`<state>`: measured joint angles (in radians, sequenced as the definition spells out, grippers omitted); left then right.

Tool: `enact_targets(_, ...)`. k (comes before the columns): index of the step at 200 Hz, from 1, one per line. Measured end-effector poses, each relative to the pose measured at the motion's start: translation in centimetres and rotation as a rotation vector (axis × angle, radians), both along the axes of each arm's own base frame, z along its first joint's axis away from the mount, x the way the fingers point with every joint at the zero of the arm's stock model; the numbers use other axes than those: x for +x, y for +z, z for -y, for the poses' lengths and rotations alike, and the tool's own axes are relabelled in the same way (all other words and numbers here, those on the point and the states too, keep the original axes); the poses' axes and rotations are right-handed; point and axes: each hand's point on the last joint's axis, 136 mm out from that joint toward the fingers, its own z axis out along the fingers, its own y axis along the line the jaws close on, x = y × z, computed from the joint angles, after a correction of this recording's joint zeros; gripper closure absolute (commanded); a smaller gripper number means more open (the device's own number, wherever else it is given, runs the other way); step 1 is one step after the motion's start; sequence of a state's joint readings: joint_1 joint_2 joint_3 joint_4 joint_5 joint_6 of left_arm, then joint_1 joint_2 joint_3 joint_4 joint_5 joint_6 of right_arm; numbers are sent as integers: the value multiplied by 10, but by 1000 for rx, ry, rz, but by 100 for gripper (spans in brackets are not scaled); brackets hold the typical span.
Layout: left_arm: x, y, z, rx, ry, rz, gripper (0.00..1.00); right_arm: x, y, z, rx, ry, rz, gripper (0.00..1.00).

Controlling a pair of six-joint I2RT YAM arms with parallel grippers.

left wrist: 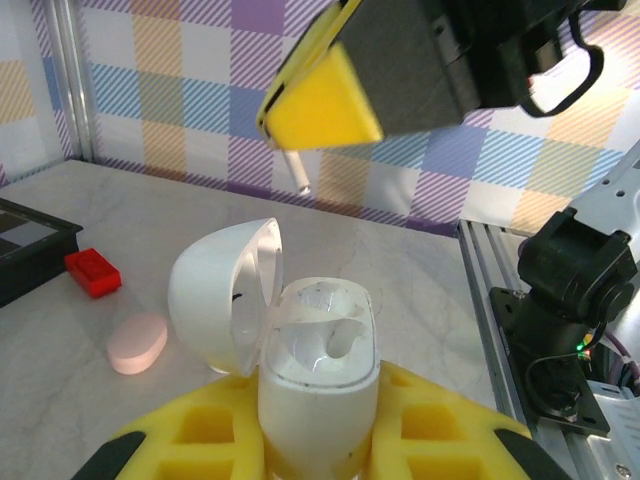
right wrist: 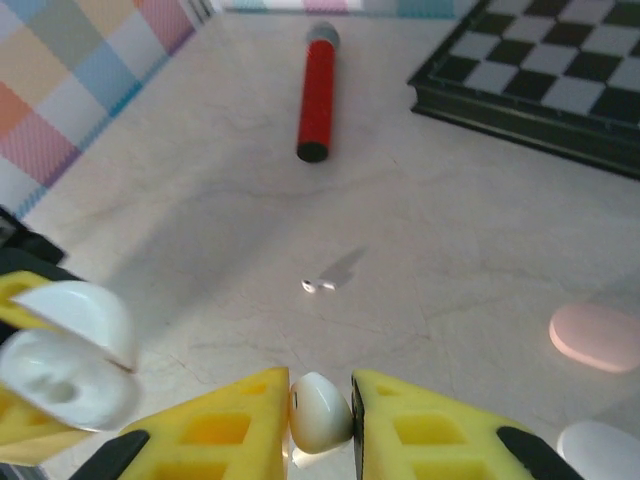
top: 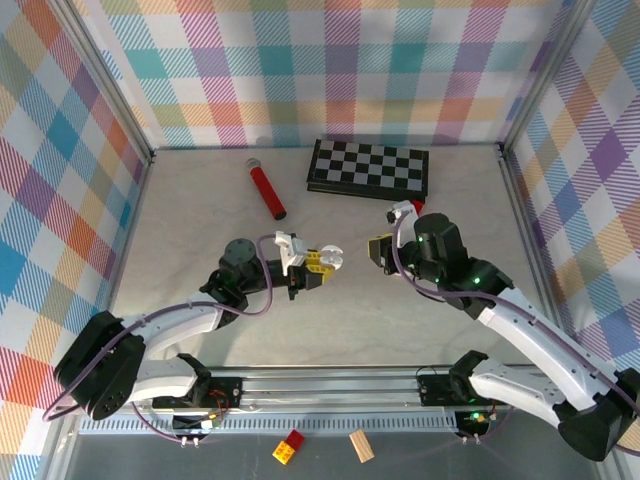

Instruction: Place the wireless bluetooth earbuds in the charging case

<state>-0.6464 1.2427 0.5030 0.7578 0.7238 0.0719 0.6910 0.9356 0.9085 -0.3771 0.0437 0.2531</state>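
Observation:
My left gripper (left wrist: 320, 410) is shut on the white charging case (left wrist: 320, 370), held upright with its lid (left wrist: 215, 295) swung open to the left and its two wells bare. In the top view this gripper (top: 322, 262) and case (top: 335, 258) sit mid-table. My right gripper (right wrist: 320, 405) is shut on a white earbud (right wrist: 320, 412) and hovers just right of the case (right wrist: 60, 360); from the left wrist its yellow finger (left wrist: 320, 100) hangs above the case with the earbud's stem (left wrist: 298, 172) poking down. A second white earbud (right wrist: 320, 285) lies on the table ahead.
A red marker (top: 267, 190) and a chessboard (top: 368, 167) lie at the back. A shut pink case (right wrist: 595, 337), another white case (right wrist: 600, 445) and a red block (left wrist: 93, 272) rest near the right arm. The rail (top: 320, 385) runs along the near edge.

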Motion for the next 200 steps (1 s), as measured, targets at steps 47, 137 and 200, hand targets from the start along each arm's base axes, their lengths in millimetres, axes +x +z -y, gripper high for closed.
enact_targets(47,0,2,10,0,-24,-1,92,-12,13,-16,37,72,39,78)
enact_targets(137,-2,-1,13,6,-39,-14,92,-18,13,-46,67,159,41,79)
enact_targets(200,-1,0,13,0,-37,-35,92,-18,14,-55,84,185,47,79)
